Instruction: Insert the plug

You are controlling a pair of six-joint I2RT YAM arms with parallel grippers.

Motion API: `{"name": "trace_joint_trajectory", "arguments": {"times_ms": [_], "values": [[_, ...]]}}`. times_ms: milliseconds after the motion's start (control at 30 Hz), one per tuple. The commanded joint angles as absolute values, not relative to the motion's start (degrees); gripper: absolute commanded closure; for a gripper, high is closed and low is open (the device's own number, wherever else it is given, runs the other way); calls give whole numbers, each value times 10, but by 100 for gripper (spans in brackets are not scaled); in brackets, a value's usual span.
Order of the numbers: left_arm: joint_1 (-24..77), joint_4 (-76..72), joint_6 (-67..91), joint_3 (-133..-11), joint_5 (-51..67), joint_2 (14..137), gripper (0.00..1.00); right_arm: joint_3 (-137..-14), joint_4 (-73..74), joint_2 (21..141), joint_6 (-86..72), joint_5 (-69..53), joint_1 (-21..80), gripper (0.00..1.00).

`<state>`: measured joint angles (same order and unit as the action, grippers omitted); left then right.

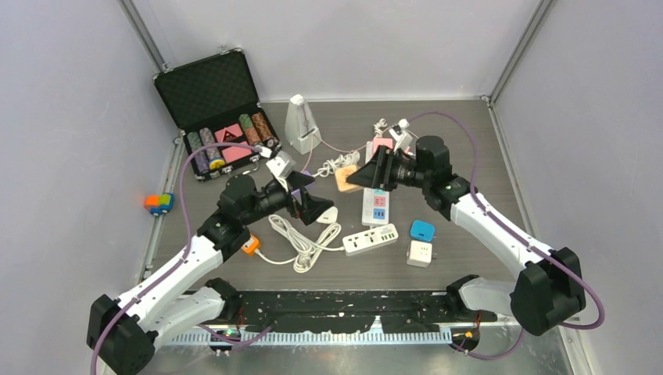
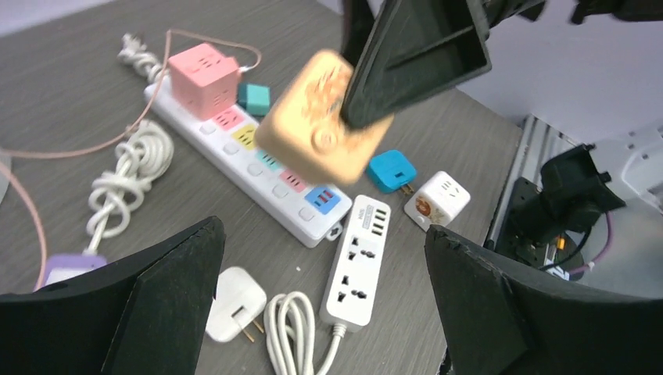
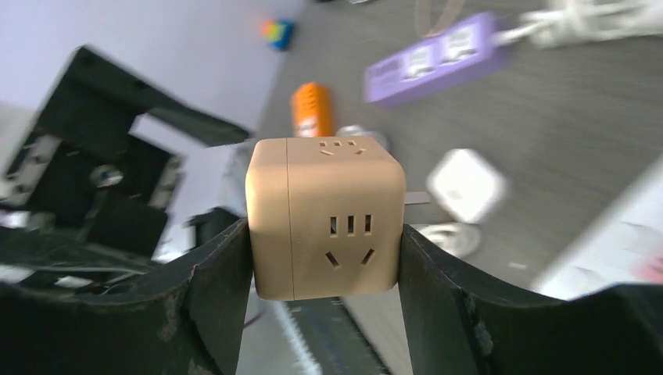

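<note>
My right gripper (image 1: 366,173) is shut on a tan cube socket adapter (image 1: 348,179) and holds it in the air above the table's middle. In the right wrist view the cube (image 3: 324,187) sits squarely between the fingers (image 3: 211,281), and a prong shows at its right side. In the left wrist view the cube (image 2: 320,117) hangs tilted over the long white strip with coloured sockets (image 2: 262,168). My left gripper (image 1: 310,201) is open and empty, above a loose white plug (image 2: 231,303) and a short white power strip (image 2: 360,262).
A pink cube (image 1: 381,145) sits on the long strip's far end. A blue adapter (image 1: 422,230) and a white cube (image 1: 420,253) lie to the right. A purple strip (image 3: 434,66), an orange item (image 1: 250,245), coiled cords, a metronome (image 1: 301,123) and an open chip case (image 1: 219,117) lie around.
</note>
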<state>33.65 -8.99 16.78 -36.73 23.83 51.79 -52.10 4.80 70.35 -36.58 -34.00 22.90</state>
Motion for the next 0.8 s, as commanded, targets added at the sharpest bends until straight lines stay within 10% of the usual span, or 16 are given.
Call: {"name": "trace_joint_trajectory", "arguments": {"times_ms": [0,767], "values": [[361,-189,100,-381,286,516,2,-476,-220,670,-549,-456,280,68],[378,-392,59,-295,284,480,13,-464,-365,695,-746,-480,343,69]]}}
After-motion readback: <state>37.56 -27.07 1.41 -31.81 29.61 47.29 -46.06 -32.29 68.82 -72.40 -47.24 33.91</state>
